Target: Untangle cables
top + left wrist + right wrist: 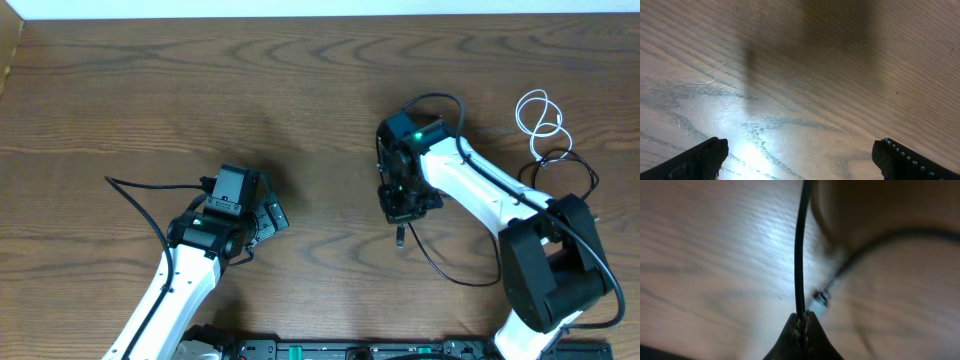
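My right gripper [803, 316] is shut on a thin black cable [800, 245] that runs straight out from between the fingertips. Another dark cord curves off blurred to the right, with a small metal plug [821, 298] close by the tips. From overhead, the right gripper [404, 205] sits right of centre, and the black cable [440, 270] trails from under it toward the right arm's base, a plug end [399, 238] just below it. A short white cable [540, 118] lies looped at the far right. My left gripper [802, 155] is open over bare wood, holding nothing.
The left arm [215, 225] rests at the lower left with its own thick black wire [140, 195] arcing out to the left. More thin black cord [565, 160] lies beside the white loop, near the right arm's elbow. The table's back edge [320, 14] runs along the top.
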### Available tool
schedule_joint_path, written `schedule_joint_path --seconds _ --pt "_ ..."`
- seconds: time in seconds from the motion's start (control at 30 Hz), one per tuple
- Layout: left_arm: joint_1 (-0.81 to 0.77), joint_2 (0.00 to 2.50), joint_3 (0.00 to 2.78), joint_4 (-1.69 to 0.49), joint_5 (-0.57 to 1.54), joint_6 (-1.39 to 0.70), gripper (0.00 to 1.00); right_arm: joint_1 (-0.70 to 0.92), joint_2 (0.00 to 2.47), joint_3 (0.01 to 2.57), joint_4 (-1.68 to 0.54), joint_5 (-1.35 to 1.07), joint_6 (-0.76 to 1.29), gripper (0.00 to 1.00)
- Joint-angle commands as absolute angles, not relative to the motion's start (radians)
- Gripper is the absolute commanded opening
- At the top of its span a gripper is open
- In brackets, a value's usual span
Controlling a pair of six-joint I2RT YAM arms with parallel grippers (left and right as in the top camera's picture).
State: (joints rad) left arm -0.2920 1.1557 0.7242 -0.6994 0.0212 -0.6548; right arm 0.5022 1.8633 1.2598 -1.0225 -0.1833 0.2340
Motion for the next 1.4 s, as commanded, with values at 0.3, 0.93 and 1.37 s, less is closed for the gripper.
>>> schedule_joint_path --seconds 0.3,0.93,1.37 --pt "-0.293 1.150 0.733 -0.703 0.017 -0.660 0.98 0.598 1.880 1.258 -0.861 -0.311 0.231 0.01" --pt "-0.293 1.150 0.733 -0.703 0.017 -0.660 0.98 0.596 1.880 1.166 -1.002 0.025 0.345 0.06" --pt "-0.293 1.150 0.733 -0.703 0.018 -0.660 0.98 0.596 1.880 1.023 -0.915 0.151 0.448 0.51"
